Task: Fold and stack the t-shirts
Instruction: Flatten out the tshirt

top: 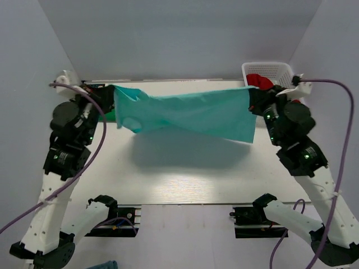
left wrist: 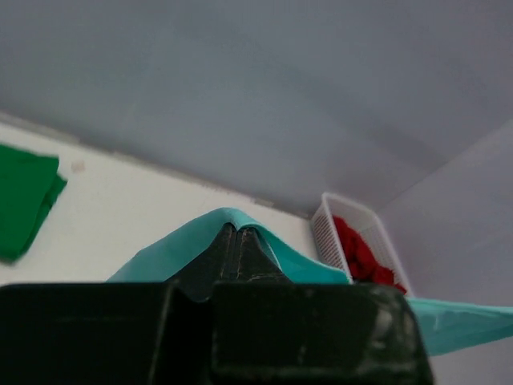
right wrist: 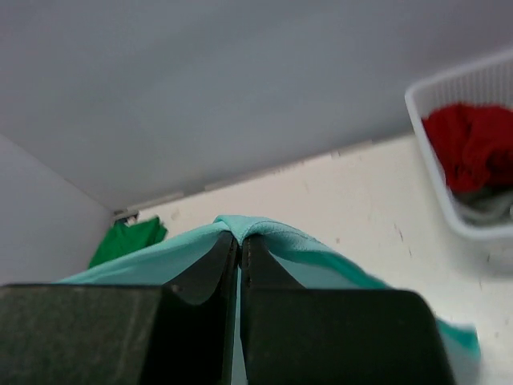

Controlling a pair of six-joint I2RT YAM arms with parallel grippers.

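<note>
A teal t-shirt [top: 190,115] hangs stretched in the air between both grippers, above the white table [top: 185,179]. My left gripper [top: 110,96] is shut on its left end; in the left wrist view the cloth [left wrist: 160,253] drapes over the closed fingertips [left wrist: 237,233]. My right gripper [top: 255,101] is shut on its right end; in the right wrist view the cloth [right wrist: 296,241] folds over the closed fingertips [right wrist: 239,237]. A folded green t-shirt [left wrist: 24,200] lies at the table's far left; it also shows in the right wrist view [right wrist: 128,241].
A white basket [top: 269,73] at the far right corner holds red clothing [top: 259,81]; it also shows in the left wrist view [left wrist: 353,241] and the right wrist view [right wrist: 465,160]. Grey walls close in the back and sides.
</note>
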